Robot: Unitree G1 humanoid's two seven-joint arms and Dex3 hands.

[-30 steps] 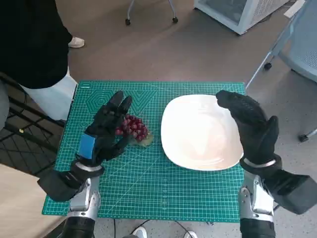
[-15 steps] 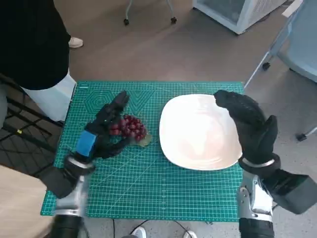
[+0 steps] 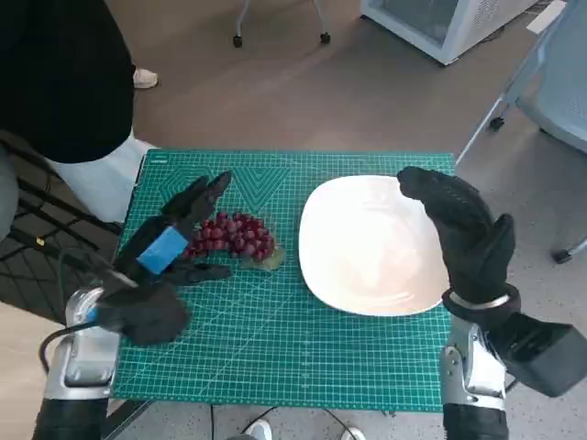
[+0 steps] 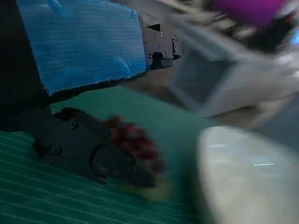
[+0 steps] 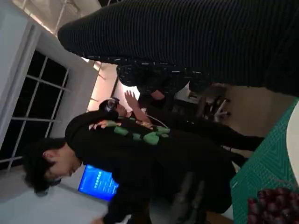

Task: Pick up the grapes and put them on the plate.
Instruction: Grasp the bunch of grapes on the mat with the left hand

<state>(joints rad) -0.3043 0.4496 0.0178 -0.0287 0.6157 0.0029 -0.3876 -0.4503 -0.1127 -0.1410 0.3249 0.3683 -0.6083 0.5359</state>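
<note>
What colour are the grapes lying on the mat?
Dark red. The grapes show best in the head view, with a pale yellowish-green bit at one end.

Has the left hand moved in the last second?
Yes. Against the green mat, the left hand has come down and now hovers over the left end of the grapes, fingers spread, holding nothing.

We see a bunch of dark red grapes [image 3: 234, 237] lying on the green mat at nine o'clock from the white plate [image 3: 371, 246], just apart.
</note>
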